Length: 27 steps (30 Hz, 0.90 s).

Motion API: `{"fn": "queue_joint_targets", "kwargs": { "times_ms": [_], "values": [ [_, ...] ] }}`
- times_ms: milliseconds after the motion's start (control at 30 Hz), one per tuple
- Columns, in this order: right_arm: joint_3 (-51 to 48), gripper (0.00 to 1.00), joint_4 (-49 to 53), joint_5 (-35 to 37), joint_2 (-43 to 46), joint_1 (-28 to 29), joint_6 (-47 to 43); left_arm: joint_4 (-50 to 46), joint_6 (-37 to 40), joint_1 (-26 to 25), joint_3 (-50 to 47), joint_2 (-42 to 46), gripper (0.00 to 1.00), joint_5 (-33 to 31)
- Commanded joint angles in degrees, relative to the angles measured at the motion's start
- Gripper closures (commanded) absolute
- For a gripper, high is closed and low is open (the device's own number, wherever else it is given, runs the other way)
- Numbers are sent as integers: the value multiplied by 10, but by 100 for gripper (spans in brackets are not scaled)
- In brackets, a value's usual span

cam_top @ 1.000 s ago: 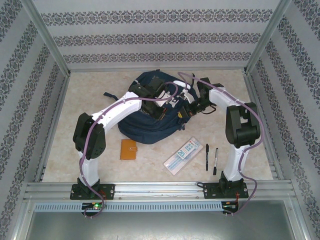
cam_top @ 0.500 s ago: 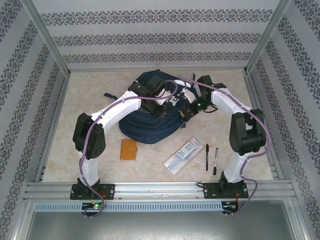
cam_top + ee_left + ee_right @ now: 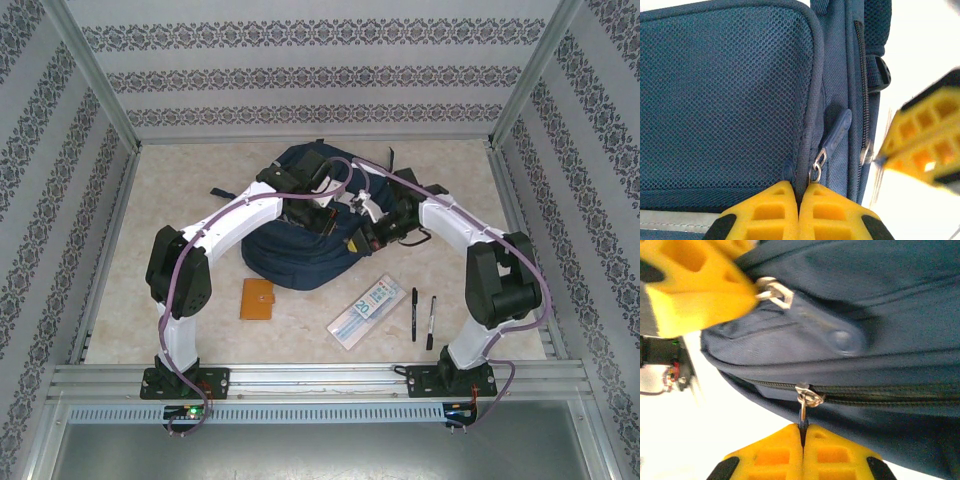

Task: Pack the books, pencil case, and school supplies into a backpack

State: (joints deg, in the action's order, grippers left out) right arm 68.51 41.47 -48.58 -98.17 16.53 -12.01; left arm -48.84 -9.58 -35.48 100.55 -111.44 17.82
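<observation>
While the backpack (image 3: pixel 290 262) lies on the table (image 3: pixel 170 200) beneath both arms, the left gripper (image 3: pixel 799 192) has its yellow fingers (image 3: pixel 767 212) pressed together, the metal ring (image 3: pixel 815 169) of one zip pull caught at their tips. The right gripper (image 3: pixel 803 432), likewise closed, pinches the dark tab (image 3: pixel 803 416) hanging from a second zip's slider (image 3: pixel 809 396). The notebook (image 3: pixel 257 298), pencil case (image 3: pixel 366 310) and pens (image 3: pixel 414 312) lie nearer the arm bases.
</observation>
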Motion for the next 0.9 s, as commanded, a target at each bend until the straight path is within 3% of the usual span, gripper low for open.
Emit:
{"fn": "queue_joint_targets", "kwargs": {
  "times_ms": [0, 267, 333, 367, 433, 667, 867],
  "values": [
    [-22, 100, -63, -82, 5, 20, 80, 88, -48, 9, 22, -10, 100, 19],
    [-60, 100, -184, -103, 10, 58, 206, 134, -79, 9, 11, -14, 100, 24],
    [-88, 100, -257, -102, 18, 62, 279, 140, -84, 9, 12, -16, 100, 26],
    [-126, 89, -335, -96, 31, 66, 346, 145, -89, 9, 13, -17, 100, 25],
    [-173, 80, -411, -96, 56, 59, 405, 149, -85, 9, 12, -17, 100, 28],
    [-228, 65, -411, -55, 144, -30, 517, 146, -64, 9, 5, -7, 100, 34],
    [-210, 56, -403, -10, 161, -38, 602, 157, -61, 9, 3, -4, 100, 37]
  ]
}}
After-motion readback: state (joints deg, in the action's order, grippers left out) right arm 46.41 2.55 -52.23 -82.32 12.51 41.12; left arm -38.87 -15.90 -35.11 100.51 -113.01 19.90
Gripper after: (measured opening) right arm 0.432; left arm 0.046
